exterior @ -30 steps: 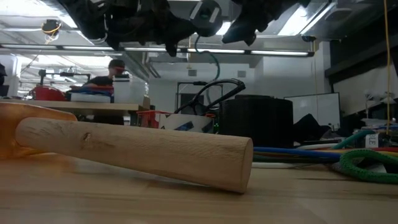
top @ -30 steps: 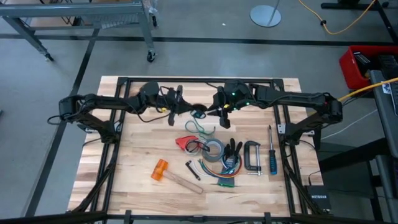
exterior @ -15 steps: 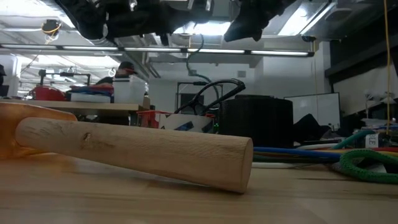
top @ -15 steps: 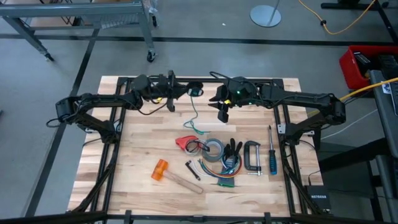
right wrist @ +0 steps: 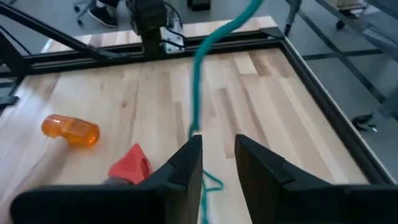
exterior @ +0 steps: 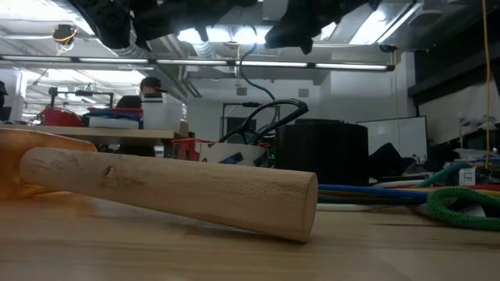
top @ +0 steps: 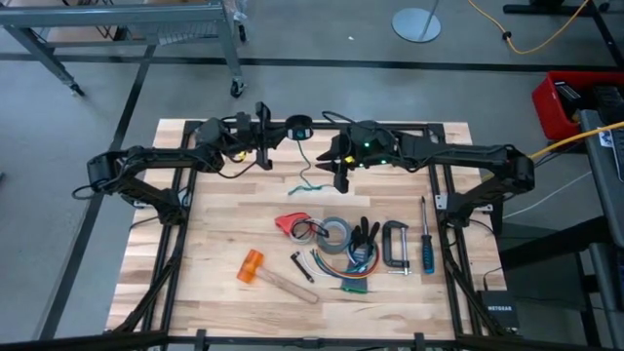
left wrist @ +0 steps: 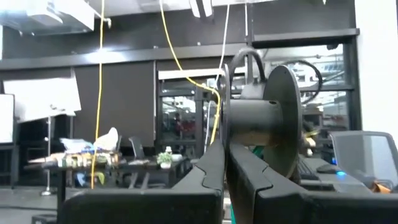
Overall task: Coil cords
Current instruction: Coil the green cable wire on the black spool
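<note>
From above, we cannot tell how the left gripper point(top: 263, 136) stands, its fingers too small against the dark spool point(top: 296, 126) at its three o'clock. In the left wrist view the spool point(left wrist: 267, 121) hides whatever lies behind it, and the fingers point(left wrist: 214, 171) are cut off at six o'clock. We lose the cord point(right wrist: 199, 81) where it leaves the right wrist view at twelve o'clock and again where it drops between that gripper's fingers point(right wrist: 183, 168). In the low view the hammer handle point(exterior: 168, 187) blocks most of the table behind it, its orange head cut off at nine o'clock, and both arms show only as dark shapes at twelve o'clock.
</note>
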Robot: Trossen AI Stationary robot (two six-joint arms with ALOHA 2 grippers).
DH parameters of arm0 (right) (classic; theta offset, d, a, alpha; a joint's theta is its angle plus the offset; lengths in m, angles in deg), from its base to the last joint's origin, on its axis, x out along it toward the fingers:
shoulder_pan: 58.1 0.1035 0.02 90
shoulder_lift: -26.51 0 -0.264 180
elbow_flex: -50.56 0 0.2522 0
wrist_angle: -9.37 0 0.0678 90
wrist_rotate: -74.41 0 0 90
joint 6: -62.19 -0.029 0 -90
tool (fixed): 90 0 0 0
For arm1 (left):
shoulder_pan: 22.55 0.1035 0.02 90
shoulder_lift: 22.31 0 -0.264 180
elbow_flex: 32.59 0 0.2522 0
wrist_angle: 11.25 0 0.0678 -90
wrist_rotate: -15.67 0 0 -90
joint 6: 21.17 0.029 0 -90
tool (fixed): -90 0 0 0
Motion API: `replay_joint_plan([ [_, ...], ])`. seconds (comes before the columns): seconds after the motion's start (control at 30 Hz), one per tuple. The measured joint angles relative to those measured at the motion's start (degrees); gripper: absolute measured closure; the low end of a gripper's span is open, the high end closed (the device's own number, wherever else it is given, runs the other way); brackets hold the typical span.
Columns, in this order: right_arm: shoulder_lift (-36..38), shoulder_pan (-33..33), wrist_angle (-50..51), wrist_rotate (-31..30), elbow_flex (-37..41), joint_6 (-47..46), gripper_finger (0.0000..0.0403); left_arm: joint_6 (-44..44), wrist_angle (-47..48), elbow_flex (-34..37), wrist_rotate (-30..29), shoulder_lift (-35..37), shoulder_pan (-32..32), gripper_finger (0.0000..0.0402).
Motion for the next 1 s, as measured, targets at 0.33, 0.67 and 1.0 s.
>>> replay_joint_plan([
  [0.33,-5.03,0.00,-4.82,3.28,0.00,0.00,0.0303,1.36,0.11,0.00,-0.46,0.00,0.09,0.0401],
  [0.67,-6.39,0.00,-6.45,3.54,0.00,-1.39,0.0303,2.49,0.15,0.00,-0.48,0.00,0.09,0.0401],
  [1.0,-6.37,-0.04,-7.98,3.48,0.00,-1.11,0.0303,2.45,0.17,0.00,-0.48,0.00,0.09,0.0401],
])
